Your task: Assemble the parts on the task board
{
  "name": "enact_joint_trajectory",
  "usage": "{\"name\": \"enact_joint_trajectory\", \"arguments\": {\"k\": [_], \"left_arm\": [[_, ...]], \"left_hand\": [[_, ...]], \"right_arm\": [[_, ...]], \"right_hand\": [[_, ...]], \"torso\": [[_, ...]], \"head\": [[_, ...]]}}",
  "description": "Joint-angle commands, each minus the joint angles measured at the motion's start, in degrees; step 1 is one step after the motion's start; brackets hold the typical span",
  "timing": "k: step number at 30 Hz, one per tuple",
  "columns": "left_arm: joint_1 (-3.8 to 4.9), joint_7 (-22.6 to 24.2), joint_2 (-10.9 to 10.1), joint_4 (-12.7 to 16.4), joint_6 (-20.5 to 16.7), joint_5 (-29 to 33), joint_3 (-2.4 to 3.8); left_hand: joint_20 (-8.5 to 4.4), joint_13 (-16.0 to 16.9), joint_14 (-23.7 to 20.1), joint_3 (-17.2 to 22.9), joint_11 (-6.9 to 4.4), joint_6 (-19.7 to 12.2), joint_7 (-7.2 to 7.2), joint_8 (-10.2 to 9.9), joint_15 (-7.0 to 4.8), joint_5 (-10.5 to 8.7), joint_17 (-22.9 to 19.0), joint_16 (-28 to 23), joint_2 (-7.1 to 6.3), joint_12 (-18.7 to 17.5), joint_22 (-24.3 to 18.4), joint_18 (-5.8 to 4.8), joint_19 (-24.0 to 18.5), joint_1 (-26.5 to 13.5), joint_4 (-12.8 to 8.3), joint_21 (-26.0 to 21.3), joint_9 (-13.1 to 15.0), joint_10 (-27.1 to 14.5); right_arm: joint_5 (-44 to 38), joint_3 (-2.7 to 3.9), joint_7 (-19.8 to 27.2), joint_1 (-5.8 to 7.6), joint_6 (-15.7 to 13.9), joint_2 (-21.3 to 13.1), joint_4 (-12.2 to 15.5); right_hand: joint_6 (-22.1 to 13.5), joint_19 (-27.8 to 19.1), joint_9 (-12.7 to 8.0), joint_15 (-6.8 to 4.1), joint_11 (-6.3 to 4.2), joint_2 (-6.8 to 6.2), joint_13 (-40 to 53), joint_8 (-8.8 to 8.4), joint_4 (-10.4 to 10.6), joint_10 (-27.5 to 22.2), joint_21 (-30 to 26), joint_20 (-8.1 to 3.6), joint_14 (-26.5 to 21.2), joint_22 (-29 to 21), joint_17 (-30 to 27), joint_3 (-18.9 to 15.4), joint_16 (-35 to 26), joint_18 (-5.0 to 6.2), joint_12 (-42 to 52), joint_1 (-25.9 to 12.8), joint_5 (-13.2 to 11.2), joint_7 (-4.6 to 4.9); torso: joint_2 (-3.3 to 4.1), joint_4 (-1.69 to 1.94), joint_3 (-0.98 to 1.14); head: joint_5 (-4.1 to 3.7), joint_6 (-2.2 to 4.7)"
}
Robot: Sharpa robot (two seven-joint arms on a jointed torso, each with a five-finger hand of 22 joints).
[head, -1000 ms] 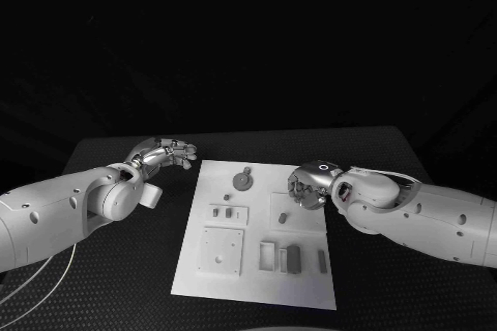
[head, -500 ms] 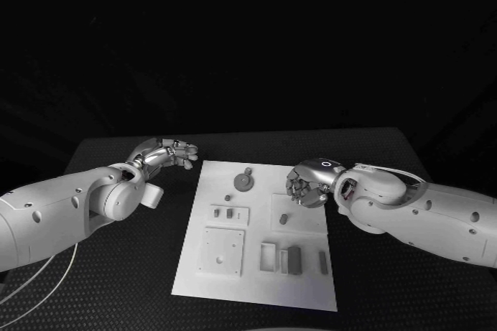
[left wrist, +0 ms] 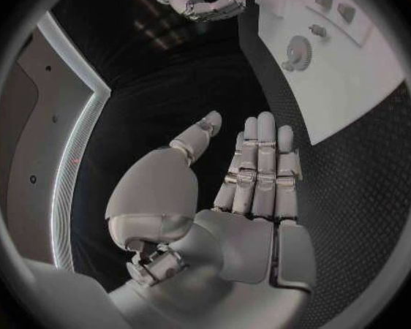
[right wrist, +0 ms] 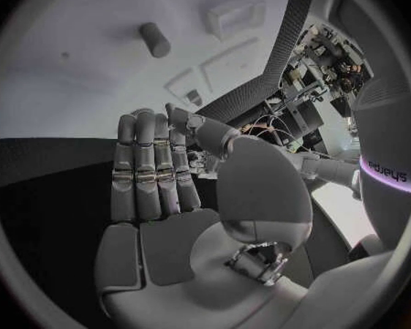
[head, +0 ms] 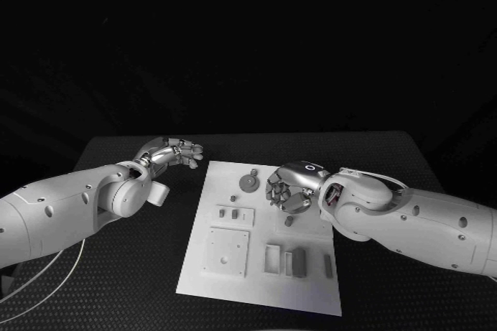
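The white task board (head: 311, 291) lies in the middle of the black table. On it sit a grey gear (head: 248, 182), a short peg (head: 289, 220), two small pieces (head: 228, 213) in a frame, a square plate (head: 225, 250) and several upright blocks (head: 297, 260). My right hand (head: 289, 188) hovers over the board's far right part, between gear and peg, fingers curled and holding nothing (right wrist: 160, 175). The peg (right wrist: 153, 39) lies beyond its fingertips. My left hand (head: 177, 153) hangs off the board's far left corner, palm bare and fingers apart (left wrist: 251, 175); the gear (left wrist: 297, 51) is ahead of it.
Black table (head: 124, 273) surrounds the board on all sides. A thin pale cable (head: 42, 284) loops near my left arm at the front left. My right forearm (head: 414, 223) lies over the table to the right of the board.
My right hand has moved left, from the board's right edge to over its far part near the gear. The left hand has barely shifted.
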Motion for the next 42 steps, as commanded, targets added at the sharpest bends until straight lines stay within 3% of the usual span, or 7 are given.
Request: {"name": "enact_joint_trajectory", "arguments": {"k": [1, 9, 15, 18, 25, 34, 42], "left_arm": [[0.08, 0.1, 0.3, -0.1, 0.5, 0.5, 0.05], [0.25, 0.0, 1.5, -0.9, 0.2, 0.5, 0.05], [0.40, -0.1, 2.1, -1.0, 0.1, 0.5, 0.05], [0.46, -0.2, 2.3, -1.1, 0.1, 0.5, 0.04], [0.50, -0.2, 2.7, -1.2, 0.1, 0.5, 0.04], [0.50, -0.2, 2.7, -1.2, 0.2, 0.5, 0.04], [0.50, -0.3, 2.8, -1.2, 0.2, 0.5, 0.04]], "left_hand": [[0.05, 0.0, 0.5, -0.5, 0.08, -0.4, -0.10, 0.1, -0.03, 0.22, 0.1, -0.3, -0.24, 0.2, 0.1, 0.24, 0.5, 0.0, 0.0, -0.4, 0.0, -0.4], [0.05, 0.0, 0.6, -0.5, 0.08, -0.4, -0.10, 0.1, -0.03, 0.21, 0.1, -0.4, -0.27, 0.2, 0.1, 0.23, 0.5, 0.0, 0.0, -0.4, 0.0, -0.4], [0.05, 0.0, 0.6, -0.5, 0.08, -0.4, -0.10, 0.1, -0.03, 0.20, 0.2, -0.4, -0.31, 0.2, 0.1, 0.22, 0.5, -0.1, 0.0, -0.5, 0.0, -0.4], [0.05, 0.0, 0.6, -0.5, 0.08, -0.4, -0.10, 0.1, -0.03, 0.19, 0.2, -0.4, -0.32, 0.2, 0.1, 0.22, 0.5, -0.1, 0.1, -0.5, 0.0, -0.4], [0.05, 0.0, 0.6, -0.5, 0.07, -0.4, -0.10, 0.1, -0.04, 0.19, 0.2, -0.4, -0.37, 0.2, 0.1, 0.21, 0.5, -0.1, 0.1, -0.5, -0.1, -0.4], [0.04, 0.0, 0.6, -0.5, 0.07, -0.4, -0.10, 0.1, -0.04, 0.19, 0.3, -0.5, -0.39, 0.2, 0.1, 0.21, 0.5, -0.1, 0.1, -0.6, -0.1, -0.4], [0.04, 0.0, 0.6, -0.5, 0.07, -0.4, -0.09, 0.1, -0.04, 0.19, 0.3, -0.5, -0.40, 0.2, 0.1, 0.20, 0.5, -0.1, 0.1, -0.6, -0.1, -0.4]], "right_arm": [[-0.3, 0.03, 1.3, -0.03, -0.3, 1.5, -0.2], [-2.0, -0.18, 1.4, -0.39, -0.1, 5.1, -1.5], [-3.1, -1.29, 1.5, -1.43, 0.0, 7.6, -2.5], [-3.4, -1.87, 1.6, -1.98, 0.1, 8.7, -3.0], [-4.0, -3.57, 1.8, -2.91, 0.5, 10.2, -3.8], [-4.5, -4.51, 1.8, -3.97, 0.9, 10.6, -3.9], [-4.6, -4.67, 2.0, -4.48, 1.0, 11.1, -3.8]], "right_hand": [[0.2, 0.4, 0.1, -0.06, 0.09, 0.09, 0.1, 0.10, -0.1, 0.3, 0.1, -0.14, 0.4, 0.1, 0.1, -0.3, -0.2, 0.47, -0.1, -0.6, 0.2, 0.09], [0.2, 0.4, 0.2, -0.06, 0.10, 0.23, 0.2, 0.07, -0.1, 0.3, 0.0, -0.15, 0.4, 0.1, 0.2, -0.4, -0.3, 0.47, -0.1, -0.6, 0.5, 0.11], [0.1, 0.4, 0.2, -0.06, 0.11, 0.30, 0.3, 0.04, -0.1, 0.2, 0.0, -0.16, 0.4, 0.1, 0.2, -0.5, -0.4, 0.47, -0.2, -0.7, 0.7, 0.12], [0.1, 0.4, 0.2, -0.06, 0.12, 0.33, 0.3, 0.03, -0.1, 0.2, 0.0, -0.16, 0.4, 0.1, 0.2, -0.6, -0.4, 0.47, -0.2, -0.7, 0.7, 0.13], [0.1, 0.5, 0.2, -0.06, 0.12, 0.39, 0.4, 0.02, -0.1, 0.2, 0.0, -0.17, 0.4, 0.1, 0.3, -0.7, -0.4, 0.47, -0.2, -0.7, 0.8, 0.13], [0.1, 0.5, 0.3, -0.06, 0.12, 0.44, 0.5, 0.01, -0.1, 0.2, -0.1, -0.17, 0.5, 0.2, 0.3, -0.8, -0.5, 0.47, -0.2, -0.7, 1.0, 0.14], [0.1, 0.5, 0.3, -0.06, 0.11, 0.49, 0.5, 0.00, -0.2, 0.2, -0.1, -0.18, 0.5, 0.2, 0.4, -0.9, -0.5, 0.47, -0.3, -0.7, 1.1, 0.14]], "torso": [[-0.17, -0.09, -0.06], [-0.37, -0.16, -0.24], [-0.40, -0.10, -0.36], [-0.31, -0.07, -0.30], [-0.25, 0.03, -0.24], [-0.29, -0.11, -0.21], [-0.29, -0.13, -0.17]], "head": [[1.43, 0.02], [3.75, -0.37], [4.62, -0.51], [5.16, -0.81], [5.90, -1.48], [6.34, -1.90], [6.80, -2.25]]}}
